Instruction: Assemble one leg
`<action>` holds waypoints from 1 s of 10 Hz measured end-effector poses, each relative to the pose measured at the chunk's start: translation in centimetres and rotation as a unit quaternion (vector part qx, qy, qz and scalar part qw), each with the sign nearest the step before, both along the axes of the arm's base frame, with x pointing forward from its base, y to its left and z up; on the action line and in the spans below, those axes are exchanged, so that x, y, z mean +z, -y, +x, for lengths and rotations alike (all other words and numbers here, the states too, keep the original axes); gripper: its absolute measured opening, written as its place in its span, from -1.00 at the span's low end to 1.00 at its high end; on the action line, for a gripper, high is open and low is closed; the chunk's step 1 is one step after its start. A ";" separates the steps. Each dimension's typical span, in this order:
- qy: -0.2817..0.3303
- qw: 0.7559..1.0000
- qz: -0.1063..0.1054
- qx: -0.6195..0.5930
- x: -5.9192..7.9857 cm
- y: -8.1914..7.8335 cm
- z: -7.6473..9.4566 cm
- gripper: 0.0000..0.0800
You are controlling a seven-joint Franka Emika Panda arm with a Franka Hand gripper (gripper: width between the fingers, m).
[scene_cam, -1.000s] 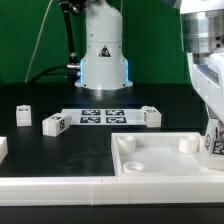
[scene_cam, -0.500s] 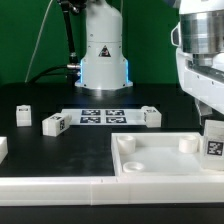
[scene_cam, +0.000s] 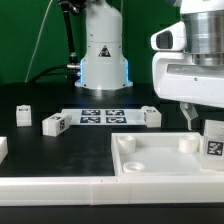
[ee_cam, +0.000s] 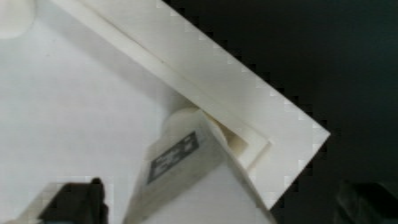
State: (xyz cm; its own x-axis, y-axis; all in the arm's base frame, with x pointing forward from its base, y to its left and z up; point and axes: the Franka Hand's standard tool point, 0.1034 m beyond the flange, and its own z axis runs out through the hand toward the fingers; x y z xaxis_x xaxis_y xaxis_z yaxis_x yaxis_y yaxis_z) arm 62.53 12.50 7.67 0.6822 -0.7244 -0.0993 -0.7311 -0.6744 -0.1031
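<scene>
One leg [scene_cam: 213, 140], a small white block with a marker tag, stands upright in the corner socket of the large white square piece [scene_cam: 160, 165] on the exterior view's right. My gripper [scene_cam: 200, 116] hangs just above it, open and empty, apart from it. In the wrist view the leg [ee_cam: 180, 158] sits in the corner of the square piece [ee_cam: 107, 90], and my dark fingertips [ee_cam: 75, 203] stand wide apart on either side of it. Three more legs [scene_cam: 54, 124], [scene_cam: 22, 114], [scene_cam: 151, 116] lie loose on the black table.
The marker board [scene_cam: 100, 116] lies flat at the middle back, in front of the robot base [scene_cam: 103, 60]. Another white part [scene_cam: 2, 147] sits at the exterior view's left edge. A low white rail [scene_cam: 60, 188] runs along the front.
My gripper has let go of the leg. The leg stays upright in the corner socket.
</scene>
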 end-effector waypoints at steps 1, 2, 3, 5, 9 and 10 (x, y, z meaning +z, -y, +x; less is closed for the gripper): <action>0.007 0.999 -0.002 0.051 0.0 0.0 0.0 0.62; 0.014 0.995 -0.007 0.103 0.0 -0.1 0.1 0.62; 0.020 0.987 -0.016 0.159 0.1 -0.1 0.2 0.62; 0.028 0.971 -0.020 0.238 -0.1 -0.1 0.1 0.62; 0.032 0.962 -0.021 0.270 -0.2 0.1 0.0 0.03; 0.032 0.962 -0.022 0.270 -0.2 0.4 0.1 -0.25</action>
State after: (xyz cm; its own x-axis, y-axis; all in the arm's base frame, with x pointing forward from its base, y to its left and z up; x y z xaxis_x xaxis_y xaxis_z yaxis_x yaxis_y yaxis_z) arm 62.60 12.15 7.46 0.9638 -0.2656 -0.0220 -0.2665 -0.9588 -0.0985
